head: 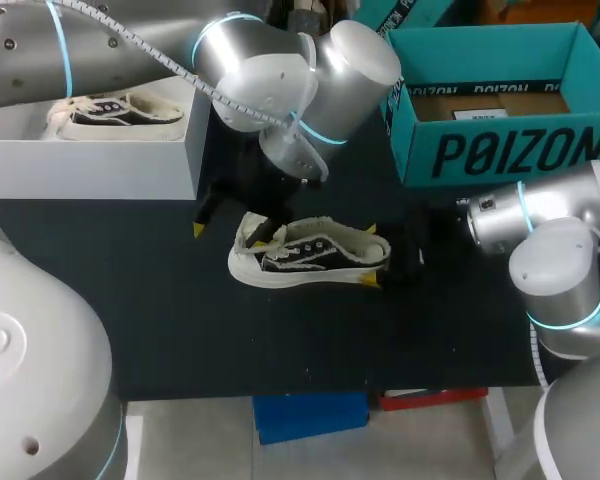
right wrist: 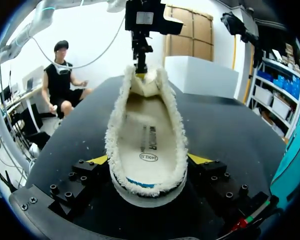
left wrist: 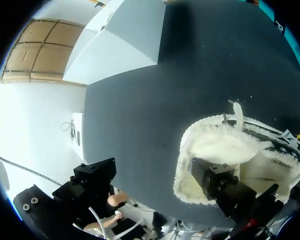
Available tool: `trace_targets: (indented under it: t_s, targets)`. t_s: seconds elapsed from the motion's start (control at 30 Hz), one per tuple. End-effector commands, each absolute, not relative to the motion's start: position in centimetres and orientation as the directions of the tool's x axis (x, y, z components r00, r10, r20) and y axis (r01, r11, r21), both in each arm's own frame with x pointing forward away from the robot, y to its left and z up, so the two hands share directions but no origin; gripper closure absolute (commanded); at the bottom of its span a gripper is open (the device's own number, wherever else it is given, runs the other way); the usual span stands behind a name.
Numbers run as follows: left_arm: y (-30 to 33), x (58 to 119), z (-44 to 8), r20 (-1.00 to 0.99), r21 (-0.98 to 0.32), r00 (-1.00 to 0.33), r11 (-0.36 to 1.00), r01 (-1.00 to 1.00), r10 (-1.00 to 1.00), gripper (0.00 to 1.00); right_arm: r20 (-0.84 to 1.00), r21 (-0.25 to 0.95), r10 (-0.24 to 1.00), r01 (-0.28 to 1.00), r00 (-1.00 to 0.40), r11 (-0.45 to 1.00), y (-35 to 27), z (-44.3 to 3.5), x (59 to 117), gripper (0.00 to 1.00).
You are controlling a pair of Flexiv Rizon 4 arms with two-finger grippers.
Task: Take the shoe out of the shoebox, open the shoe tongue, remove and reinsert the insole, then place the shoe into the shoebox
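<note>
A black-and-white shoe (head: 310, 255) with a fleecy lining lies on the black table, between my two grippers. My right gripper (head: 375, 255) is at its right end. In the right wrist view, that gripper (right wrist: 148, 160) has a yellow tip pressed against each side of the shoe (right wrist: 147, 145), and the insole shows inside. My left gripper (head: 238, 230) stands open over the other end. One of its fingers (left wrist: 217, 182) sits at the fleecy opening (left wrist: 225, 150) and the other is outside the shoe.
A white box (head: 90, 150) at the back left holds a second shoe (head: 115, 112). An open teal shoebox (head: 500, 150) stands at the back right, close behind my right arm. Bare black table lies in front of the shoe.
</note>
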State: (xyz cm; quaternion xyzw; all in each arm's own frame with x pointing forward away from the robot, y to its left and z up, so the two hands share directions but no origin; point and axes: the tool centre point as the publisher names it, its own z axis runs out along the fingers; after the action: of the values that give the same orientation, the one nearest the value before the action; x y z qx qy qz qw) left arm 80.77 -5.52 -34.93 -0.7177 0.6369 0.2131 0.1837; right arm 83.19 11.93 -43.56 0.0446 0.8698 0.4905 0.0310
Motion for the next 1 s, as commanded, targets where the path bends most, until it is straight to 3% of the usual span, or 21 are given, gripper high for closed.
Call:
trace_targets:
  t_s: [0.03, 0.23, 0.4, 0.57, 0.7, 0.83, 0.87, 0.9, 1.0]
  targets:
    - [-5.2, 81.0, -36.5, -0.549, 0.018, 0.096, -0.127, -0.992, -0.831, 0.0, -0.009, 0.855, 0.111, 0.05, -0.994, 0.516, 11.8, -43.7, 83.3, 1.0]
    - [-5.5, 80.9, -36.7, -0.552, 0.017, 0.088, -0.117, -0.993, -0.829, 0.0, -0.009, 0.855, 0.111, 0.05, -0.994, 0.516, 11.8, -43.7, 83.3, 1.0]
    - [-5.6, 80.7, -34.5, -0.42, -0.005, -0.003, 0.006, -1.0, -0.908, 0.0, -0.009, 0.855, 0.111, 0.05, -0.994, 0.516, 11.8, -43.7, 83.3, 1.0]
    - [-6.6, 80.8, -30.8, -0.161, -0.061, -0.25, 0.262, -0.963, -0.955, 0.0, -0.009, 0.855, 0.111, 0.05, -0.994, 0.516, 11.8, -43.7, 83.3, 1.0]
    - [-8.6, 81.4, -28.8, 0.049, -0.113, -0.576, 0.569, -0.815, -0.816, 0.02, -0.009, 0.855, 0.111, 0.05, -0.994, 0.516, 11.8, -43.7, 83.3, 1.0]
    - [-12.3, 82.2, -27.9, 0.109, -0.127, -0.819, 0.809, -0.573, -0.563, 0.65, -0.009, 0.855, 0.111, 0.05, -0.994, 0.516, 11.8, -43.7, 83.3, 1.0]
    - [-13.4, 82.2, -27.9, 0.101, -0.143, -0.874, 0.862, -0.486, -0.476, 0.89, -0.009, 0.855, 0.111, 0.05, -0.994, 0.516, 11.8, -43.7, 83.3, 1.0]
    - [-14.4, 82.2, -28.0, 0.106, -0.154, -0.923, 0.911, -0.382, -0.369, 1.0, -0.009, 0.855, 0.111, 0.05, -0.994, 0.516, 11.8, -43.7, 83.3, 1.0]
    - [-17.2, 82.1, -28.5, 0.064, -0.157, -0.983, 0.971, -0.181, -0.173, 1.0, -0.009, 0.855, 0.111, 0.05, -0.994, 0.516, 11.8, -43.7, 83.3, 1.0]
